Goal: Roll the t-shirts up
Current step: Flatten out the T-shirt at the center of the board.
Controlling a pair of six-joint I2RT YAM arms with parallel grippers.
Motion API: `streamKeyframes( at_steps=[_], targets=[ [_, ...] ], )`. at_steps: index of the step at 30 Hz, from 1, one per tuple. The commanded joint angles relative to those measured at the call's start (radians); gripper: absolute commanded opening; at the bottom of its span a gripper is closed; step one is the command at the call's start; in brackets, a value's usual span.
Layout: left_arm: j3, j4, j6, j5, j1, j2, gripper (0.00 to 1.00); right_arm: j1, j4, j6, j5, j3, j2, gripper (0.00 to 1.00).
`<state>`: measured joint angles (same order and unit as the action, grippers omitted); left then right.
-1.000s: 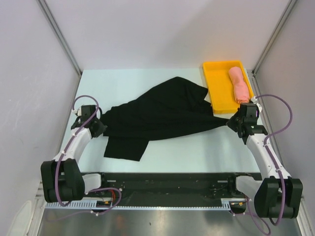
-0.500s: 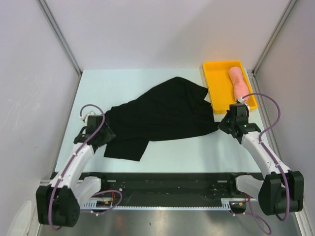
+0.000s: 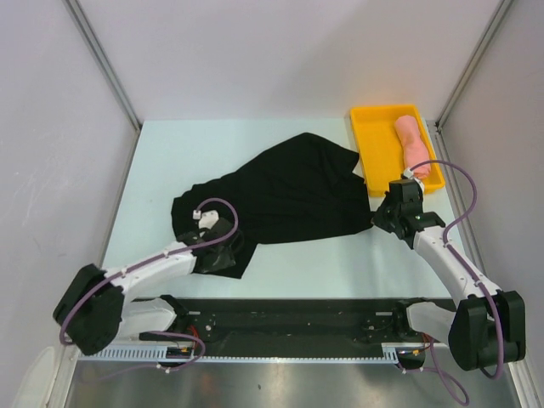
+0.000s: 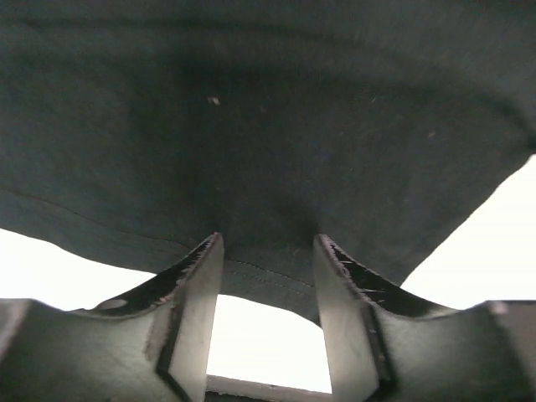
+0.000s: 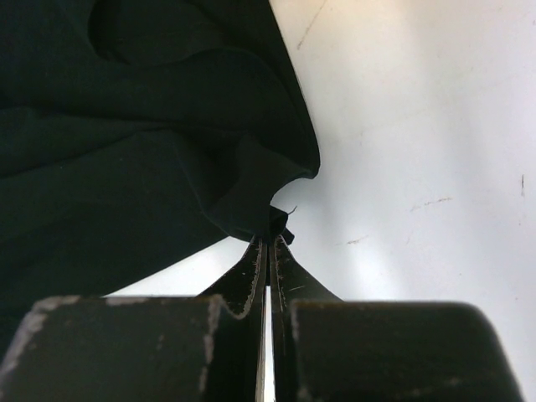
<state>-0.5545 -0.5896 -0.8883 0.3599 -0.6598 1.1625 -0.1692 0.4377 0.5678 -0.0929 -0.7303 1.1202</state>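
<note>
A large black t-shirt point(image 3: 289, 187) lies crumpled across the middle of the table. Its cloth fills the left wrist view point(image 4: 268, 126). My left gripper point(image 3: 225, 253) hovers over the shirt's near-left flap. It is open point(image 4: 268, 244), with the hem lying just at its fingertips point(image 4: 208, 255) and nothing pinched. My right gripper point(image 3: 376, 219) is shut on the shirt's right corner point(image 5: 275, 228), which bunches at the closed tips. A salmon-pink rolled t-shirt point(image 3: 412, 144) rests in the yellow tray.
The yellow tray point(image 3: 376, 149) stands at the back right, close behind my right arm. White walls and metal posts close off the table's left, right and back. A black rail runs along the near edge.
My left gripper opened, let go of the shirt's left edge and swung right and nearer, over the near-left flap. My right gripper drew the right corner a little to the left.
</note>
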Motion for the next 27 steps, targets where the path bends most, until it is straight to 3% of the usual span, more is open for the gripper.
streamKeyframes(
  at_steps=[1,3,6,7,10,11,17,18,20,22,27],
  targets=[
    [-0.058,-0.007,-0.101,0.099,-0.061,0.078,0.54,-0.004,0.004,0.006,-0.014,-0.035,-0.008,0.0],
    [-0.05,0.007,-0.113,0.093,-0.083,0.111,0.53,-0.004,0.006,0.006,-0.013,-0.035,-0.011,0.0],
    [-0.041,0.046,-0.118,0.065,-0.119,0.135,0.35,-0.004,0.003,0.001,-0.008,-0.035,-0.013,0.0],
    [-0.045,0.05,-0.121,0.06,-0.133,0.138,0.18,-0.004,0.001,0.0,-0.007,-0.035,-0.016,0.0],
    [-0.082,0.071,-0.13,0.021,-0.202,0.135,0.0,-0.003,-0.004,0.0,0.001,-0.035,-0.02,0.0],
    [-0.1,0.076,-0.133,0.01,-0.242,0.134,0.0,-0.004,-0.007,-0.002,0.005,-0.035,-0.022,0.0],
    [-0.277,0.065,-0.097,-0.073,-0.389,0.18,0.0,-0.001,-0.007,-0.002,-0.001,-0.037,-0.02,0.0],
    [-0.292,0.059,-0.094,-0.079,-0.4,0.187,0.05,-0.001,-0.007,-0.008,-0.002,-0.037,-0.02,0.0],
    [-0.315,0.034,-0.109,-0.072,-0.408,0.187,0.3,0.002,-0.005,-0.013,-0.004,-0.037,-0.019,0.0],
    [-0.326,-0.012,-0.118,-0.008,-0.406,0.152,0.5,0.005,-0.002,-0.019,-0.004,-0.037,-0.017,0.0],
    [-0.3,-0.122,-0.162,0.057,-0.261,0.039,0.53,0.007,0.003,-0.025,0.001,-0.037,-0.014,0.0]
  ],
)
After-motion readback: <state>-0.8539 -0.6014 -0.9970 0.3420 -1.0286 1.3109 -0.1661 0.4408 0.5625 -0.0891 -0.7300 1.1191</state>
